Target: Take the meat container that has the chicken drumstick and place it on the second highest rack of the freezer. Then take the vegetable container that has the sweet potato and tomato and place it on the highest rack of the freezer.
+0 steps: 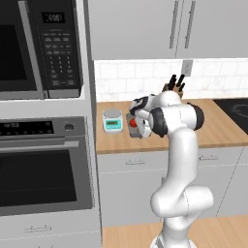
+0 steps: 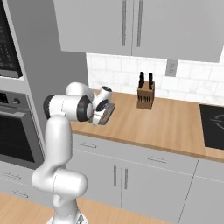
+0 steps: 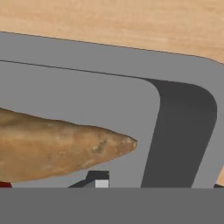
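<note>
The tray sits mid-frame on the counter, beside a scale. The gripper hangs low over a tray corner, sweet potato at lower left, likely lined up to clamp the wall; whether its fingers are parted or closed, I cannot tell.

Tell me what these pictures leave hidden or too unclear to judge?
- Gripper: in the left base view the wrist covers the fingers, so open or shut is unclear.
- Vegetable container: hand view edges cut it off.
- Sweet potato: cut by the hand view's left edge.
- Scale: display too small to read.
</note>
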